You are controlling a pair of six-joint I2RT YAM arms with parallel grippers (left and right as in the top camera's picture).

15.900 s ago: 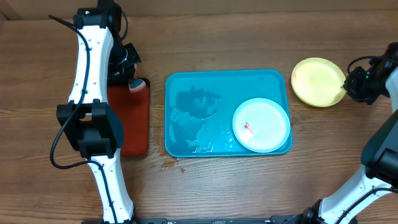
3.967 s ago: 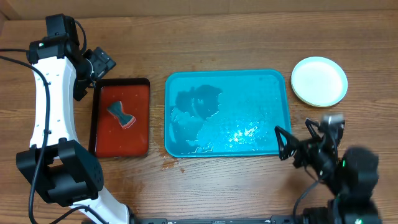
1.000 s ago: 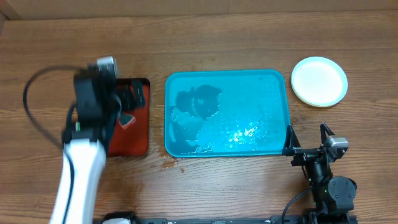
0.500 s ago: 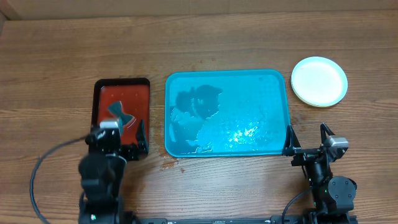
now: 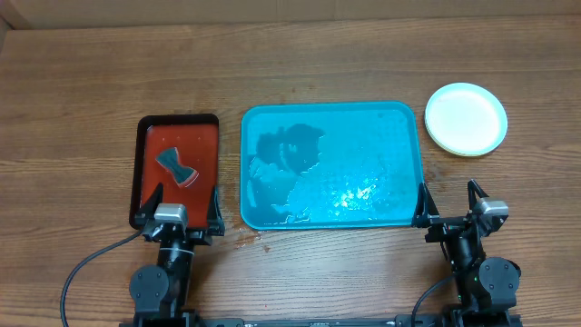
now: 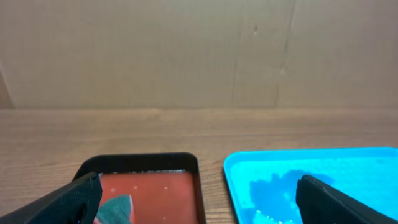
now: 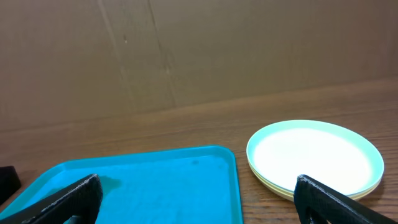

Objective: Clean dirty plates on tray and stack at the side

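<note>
The turquoise tray (image 5: 331, 163) lies mid-table, wet, with no plate on it. The plates (image 5: 466, 119) sit stacked on the wood to its right. In the right wrist view the plates (image 7: 315, 158) show a pale blue-white top and a yellow-green rim beneath, with no red smear visible. My left gripper (image 5: 185, 198) rests open at the table's front, just before the red tray. My right gripper (image 5: 447, 193) is open at the front right, near the turquoise tray's corner. Nothing lies between the jaws of the left gripper (image 6: 199, 205) or the right gripper (image 7: 198, 202).
A red black-rimmed tray (image 5: 195, 145) lies left of the turquoise one, with a grey hourglass-shaped sponge (image 5: 176, 167) on it. A small wet patch (image 5: 247, 239) marks the wood by the turquoise tray's front left corner. A cardboard wall (image 6: 199, 50) closes the back.
My left arm has drawn back from over the red tray and folded down at the table's front edge. The right arm has drawn back and opened, the white plate has moved from the turquoise tray onto the yellow plate, and the trays have not moved.
</note>
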